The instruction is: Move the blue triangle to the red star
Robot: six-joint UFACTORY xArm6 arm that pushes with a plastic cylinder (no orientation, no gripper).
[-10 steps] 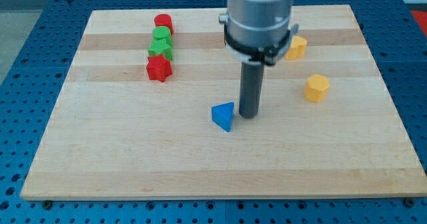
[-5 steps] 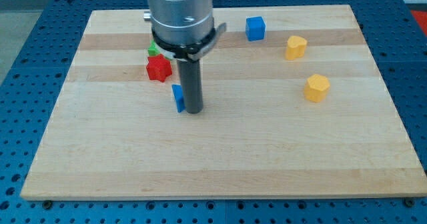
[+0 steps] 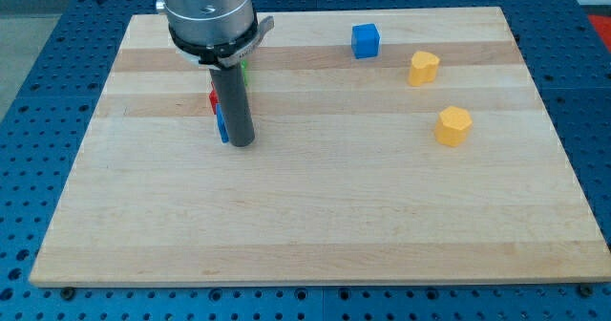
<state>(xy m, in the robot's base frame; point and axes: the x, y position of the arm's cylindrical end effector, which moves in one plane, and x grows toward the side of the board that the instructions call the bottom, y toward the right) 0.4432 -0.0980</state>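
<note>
My tip (image 3: 241,143) rests on the wooden board (image 3: 315,225) in the upper left part of the view. The blue triangle (image 3: 221,126) shows only as a thin blue sliver at the rod's left side, touching it. Just above it a sliver of the red star (image 3: 215,100) shows, touching the blue triangle. The rod and the arm body hide most of both blocks. A bit of a green block (image 3: 243,72) peeks out to the right of the rod, under the arm body.
A blue cube (image 3: 365,40) sits near the view's top, right of centre. Two yellow blocks lie on the right: one (image 3: 424,68) near the top, one (image 3: 454,126) lower. The arm body (image 3: 206,15) covers the upper-left blocks.
My tip has moved left and slightly up, pushing the blue triangle from the board's middle up against the red star. The arm now hides the green blocks and the red cylinder.
</note>
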